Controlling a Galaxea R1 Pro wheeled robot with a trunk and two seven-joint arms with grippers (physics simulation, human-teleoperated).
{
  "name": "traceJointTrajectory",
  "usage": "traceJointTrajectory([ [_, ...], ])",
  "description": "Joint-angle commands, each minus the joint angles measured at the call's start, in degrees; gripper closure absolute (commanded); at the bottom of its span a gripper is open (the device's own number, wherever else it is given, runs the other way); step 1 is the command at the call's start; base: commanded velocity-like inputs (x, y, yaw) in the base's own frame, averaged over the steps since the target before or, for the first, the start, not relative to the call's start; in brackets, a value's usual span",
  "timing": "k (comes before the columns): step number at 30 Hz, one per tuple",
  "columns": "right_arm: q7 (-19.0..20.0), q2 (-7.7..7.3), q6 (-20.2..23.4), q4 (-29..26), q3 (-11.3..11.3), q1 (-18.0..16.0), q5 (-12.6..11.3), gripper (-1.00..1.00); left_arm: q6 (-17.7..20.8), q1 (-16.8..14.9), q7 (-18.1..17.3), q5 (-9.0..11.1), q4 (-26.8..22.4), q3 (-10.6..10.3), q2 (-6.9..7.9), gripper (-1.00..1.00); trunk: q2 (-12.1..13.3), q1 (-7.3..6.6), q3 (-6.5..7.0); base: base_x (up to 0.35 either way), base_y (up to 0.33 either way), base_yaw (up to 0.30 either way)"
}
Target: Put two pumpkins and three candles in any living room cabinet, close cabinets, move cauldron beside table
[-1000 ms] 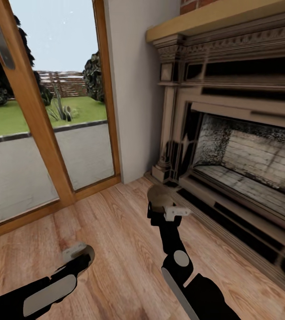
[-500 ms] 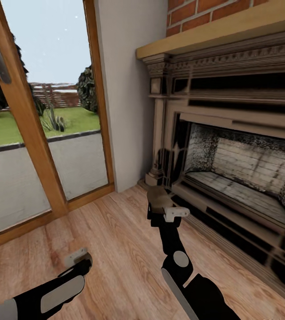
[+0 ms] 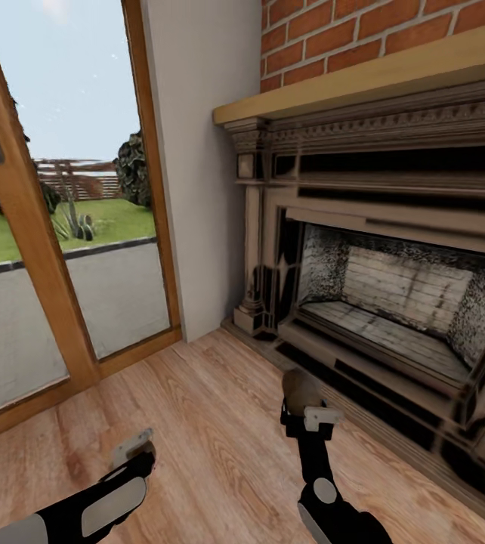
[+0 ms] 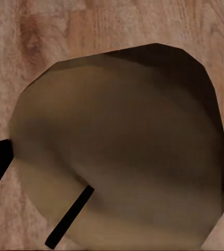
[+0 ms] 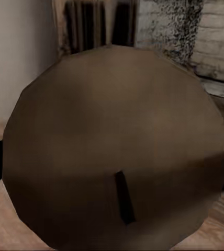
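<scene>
Head view: both arms reach over the wooden floor (image 3: pixel 220 423) before a carved stone fireplace (image 3: pixel 393 302), with a glazed door (image 3: pixel 54 249) at the room's corner. The right gripper (image 3: pixel 307 408) carries a brownish candle (image 3: pixel 297 389), seen edge-on; the left gripper (image 3: pixel 133 447) shows pale fingertips, its load hidden from this angle. Left wrist view: a second candle (image 4: pixel 122 151) (flat tan top, dark wick) sits between the jaws, which are clamped on it, above floorboards. Right wrist view: the right jaws are clamped on their candle (image 5: pixel 114 146), whose round top faces the camera.
</scene>
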Motion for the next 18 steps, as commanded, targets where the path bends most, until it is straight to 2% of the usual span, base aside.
traceJointTrajectory([
  [1,-0.35,0.09,-7.07,9.06,0.45,-0.08,-0.16,1.0,-0.59,0.58,-5.21,0.07,12.38,-3.77,-3.61,1.0,-0.02,-0.04,0.18,0.0,0.0,0.0],
  [4,-0.38,-0.01,-7.67,12.69,0.4,-0.08,-0.19,1.0,-0.73,0.66,-7.23,0.14,15.12,-4.14,-4.94,1.0,0.02,-0.12,0.85,0.0,0.0,0.0],
  [5,-0.33,0.43,-11.58,22.09,0.45,-0.06,-0.3,1.0,-0.76,1.38,-7.81,0.17,15.87,-4.3,-6.31,1.0,0.04,-0.15,1.07,0.0,0.0,0.0],
  [8,-0.32,0.48,-16.77,26.12,0.42,-0.06,-0.34,1.0,-0.77,1.7,-7.85,0.11,17.35,-4.32,-7.34,1.0,0.08,-0.22,1.73,0.0,0.0,0.0],
  [10,-0.29,0.48,-19.13,28.77,0.4,-0.05,-0.36,1.0,-0.83,1.8,-7.98,-0.02,19.96,-4.32,-8.6,1.0,0.1,-0.28,2.18,0.0,0.0,0.0],
  [13,-0.23,0.51,-20.19,30.41,0.43,-0.04,-0.34,1.0,-1.19,1.83,-8.12,-0.12,22.29,-4.3,-10.02,1.0,0.14,-0.35,2.84,0.0,0.0,0.0],
  [14,-0.09,0.52,-20.69,31.0,0.5,-0.02,-0.33,1.0,-1.41,1.84,-8.17,-0.15,23.56,-4.3,-11.0,1.0,0.16,-0.38,3.06,0.0,0.0,0.0],
  [16,0.07,0.55,-20.83,31.2,0.52,-0.05,-0.32,1.0,-1.49,1.85,-8.21,-0.16,24.09,-4.32,-11.54,1.0,0.18,-0.43,3.51,0.0,0.0,0.0],
  [18,0.26,0.66,-20.93,31.4,0.59,-0.04,-0.36,1.0,-1.36,1.85,-10.91,-0.11,25.47,-4.31,-12.04,1.0,0.21,-0.48,3.95,0.0,0.0,0.0],
])
